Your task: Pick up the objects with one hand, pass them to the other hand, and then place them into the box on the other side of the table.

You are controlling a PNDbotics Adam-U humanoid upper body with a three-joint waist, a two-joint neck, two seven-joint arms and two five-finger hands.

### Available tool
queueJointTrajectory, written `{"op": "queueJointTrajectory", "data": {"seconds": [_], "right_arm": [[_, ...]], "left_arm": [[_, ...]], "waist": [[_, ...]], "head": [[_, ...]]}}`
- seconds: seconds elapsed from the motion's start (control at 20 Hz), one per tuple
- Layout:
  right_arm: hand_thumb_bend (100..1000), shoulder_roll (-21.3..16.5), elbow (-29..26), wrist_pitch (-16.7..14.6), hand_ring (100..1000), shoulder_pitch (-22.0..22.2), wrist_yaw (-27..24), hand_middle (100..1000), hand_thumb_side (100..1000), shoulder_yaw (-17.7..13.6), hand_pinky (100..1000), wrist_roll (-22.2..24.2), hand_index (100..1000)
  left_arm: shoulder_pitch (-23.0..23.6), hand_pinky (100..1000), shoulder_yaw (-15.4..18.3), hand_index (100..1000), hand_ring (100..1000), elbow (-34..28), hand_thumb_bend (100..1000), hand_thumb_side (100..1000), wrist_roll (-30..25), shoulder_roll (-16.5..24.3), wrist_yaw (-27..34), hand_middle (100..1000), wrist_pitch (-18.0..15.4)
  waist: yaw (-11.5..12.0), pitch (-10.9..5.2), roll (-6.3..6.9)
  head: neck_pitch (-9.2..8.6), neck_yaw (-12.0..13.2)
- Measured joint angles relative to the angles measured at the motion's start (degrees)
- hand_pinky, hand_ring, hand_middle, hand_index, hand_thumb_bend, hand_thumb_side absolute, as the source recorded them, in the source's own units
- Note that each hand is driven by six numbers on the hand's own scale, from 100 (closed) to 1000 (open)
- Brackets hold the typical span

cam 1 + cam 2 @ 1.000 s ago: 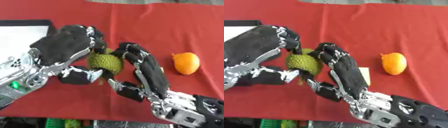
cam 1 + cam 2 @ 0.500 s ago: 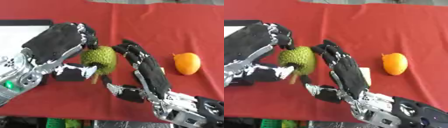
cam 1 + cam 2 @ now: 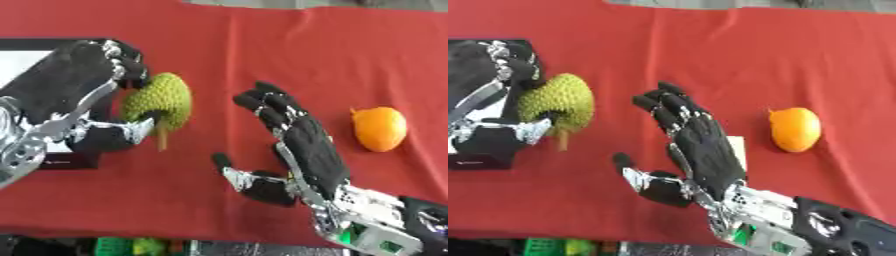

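A spiky green durian-like fruit [image 3: 160, 100] with a short brown stem is held above the red cloth by my left hand [image 3: 74, 100], whose fingers and thumb are curled round it. It hangs beside the near right corner of the black-rimmed box [image 3: 52, 44] at the left edge. My right hand [image 3: 302, 150] hovers open in the middle of the table, fingers spread, a gap apart from the fruit. An orange fruit [image 3: 380, 128] lies on the cloth to the right of that hand.
A red cloth [image 3: 262, 45] covers the table. The box's white inside [image 3: 16, 65] shows behind my left arm. A pale flat piece [image 3: 736, 150] peeks from under my right hand. Green and dark items [image 3: 131, 246] sit below the table's near edge.
My right hand has let go of the green fruit, fingers spreading. My left hand has carried the fruit leftward towards the box.
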Motion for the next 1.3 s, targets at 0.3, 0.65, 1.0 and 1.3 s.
{"op": "queueJointTrajectory", "data": {"seconds": [0.3, 0.65, 1.0, 1.3], "right_arm": [[390, 0.0, 0.0, -0.6, 900, 0.3, 0.0, 765, 365, -0.3, 528, -0.7, 836], [392, -0.1, 0.0, -1.3, 898, 0.5, 0.0, 764, 357, -0.4, 528, -1.3, 834], [397, -0.4, 0.0, -1.7, 898, 1.0, 0.0, 765, 352, -0.6, 529, -1.7, 834], [403, -0.5, 0.0, -1.8, 897, 1.5, 0.0, 765, 347, -0.6, 531, -1.9, 834]], "left_arm": [[2.9, 414, 5.7, 494, 436, 0.0, 100, 237, 5.4, 2.9, 4.4, 435, 0.3], [7.0, 411, 12.6, 492, 429, 0.0, 100, 259, 10.4, 6.0, 10.3, 431, 3.7], [11.0, 420, 17.2, 497, 435, 0.0, 100, 251, 12.5, 8.0, 12.0, 435, 9.9], [12.7, 448, 18.5, 514, 452, 0.6, 100, 236, 11.9, 8.6, 10.6, 449, 13.9]], "waist": [[0.0, 0.02, -0.08], [0.0, 0.09, -0.36], [0.0, 0.11, -0.78], [0.0, 0.12, -1.13]], "head": [[-0.29, 1.3], [-1.13, 3.2], [-2.08, 5.3], [-2.69, 6.9]]}}
